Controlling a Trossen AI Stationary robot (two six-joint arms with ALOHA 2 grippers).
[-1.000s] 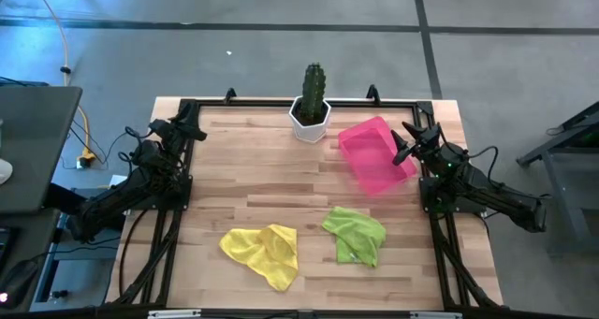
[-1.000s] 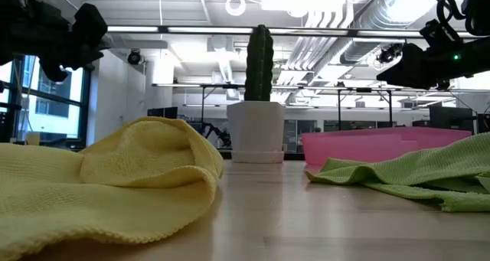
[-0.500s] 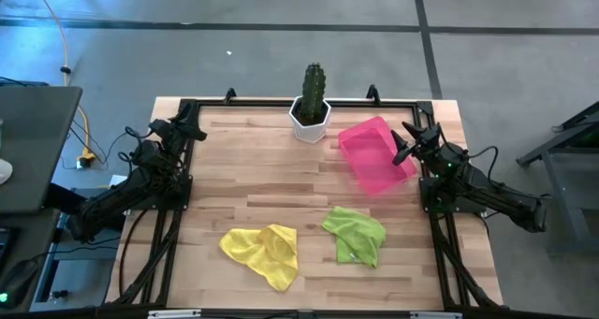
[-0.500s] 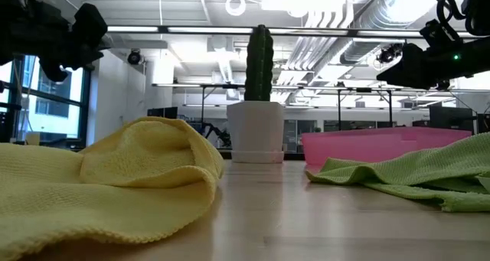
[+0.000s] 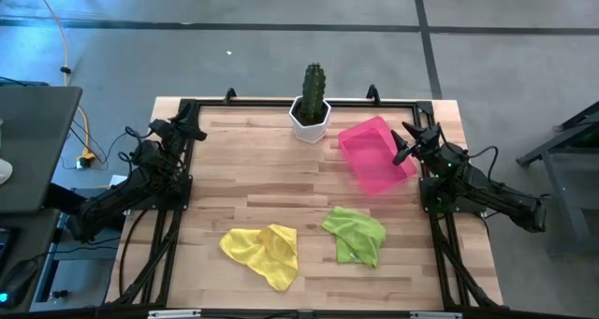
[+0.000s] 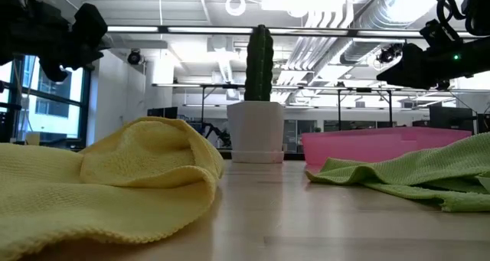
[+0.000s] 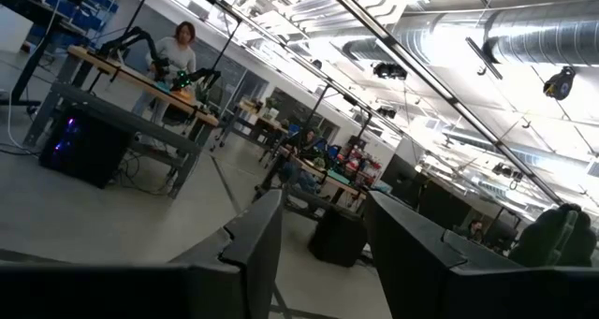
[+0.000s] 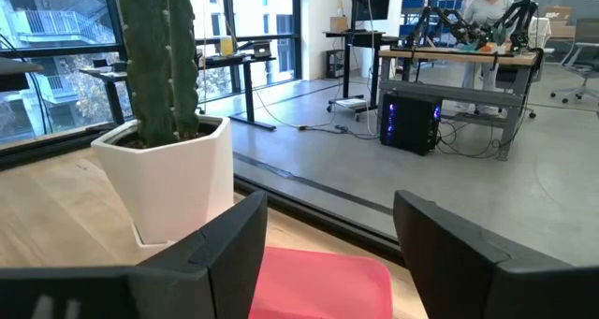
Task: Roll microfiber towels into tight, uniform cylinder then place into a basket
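A bright yellow towel (image 5: 262, 248) lies crumpled on the table near its front edge, left of centre; it also shows in the low view (image 6: 107, 177). A lime green towel (image 5: 356, 233) lies crumpled to its right, and in the low view (image 6: 413, 177). The pink tray (image 5: 374, 156) rests flat at the far right; its floor shows in the right wrist view (image 8: 318, 282). My left gripper (image 5: 192, 130) is open and empty above the table's far left corner. My right gripper (image 5: 404, 143) is open and empty beside the tray's right edge.
A white hexagonal pot with a cactus (image 5: 312, 108) stands at the far edge, left of the tray, and shows in the right wrist view (image 8: 173, 160). A black frame (image 5: 178, 169) runs along the table's edges. Bare wood lies in the table's middle. People show at benches in the room beyond.
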